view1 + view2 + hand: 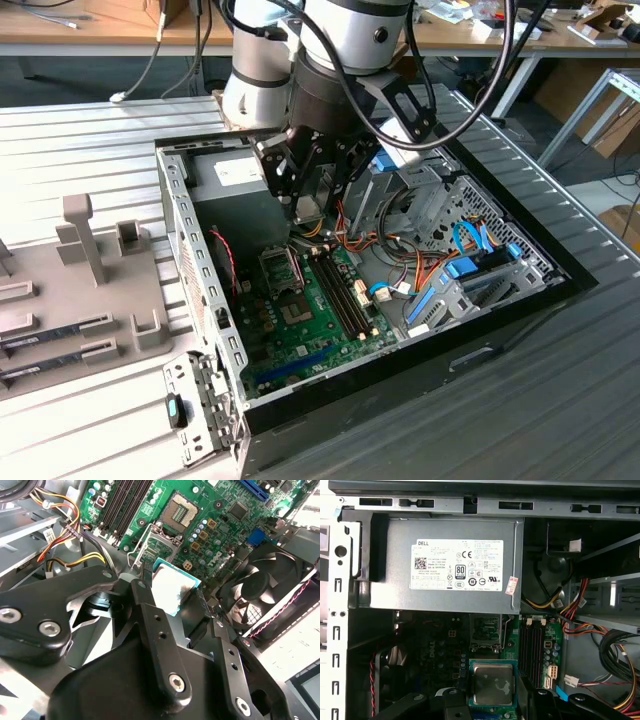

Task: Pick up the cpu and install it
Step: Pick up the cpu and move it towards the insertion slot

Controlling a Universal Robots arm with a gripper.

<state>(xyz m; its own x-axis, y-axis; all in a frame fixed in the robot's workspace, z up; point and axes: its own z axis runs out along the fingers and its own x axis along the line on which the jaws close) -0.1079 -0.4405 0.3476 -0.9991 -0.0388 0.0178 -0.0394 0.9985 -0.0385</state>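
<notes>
Ribbed metal table carries a grey holder tray at the exterior view's left and one open computer case in the middle. Over the case, the single arm reaches steeply down, its wrist bent so the end effector hangs inside, above the green motherboard. In the second wrist view its two black fingers are clenched on opposite edges of the one cpu, silvery top facing the camera. The chip is held clear of the board, near the one socket, whose metal frame is flipped open. One black fan sits beside it. At the exterior view's right lie coloured cables.
</notes>
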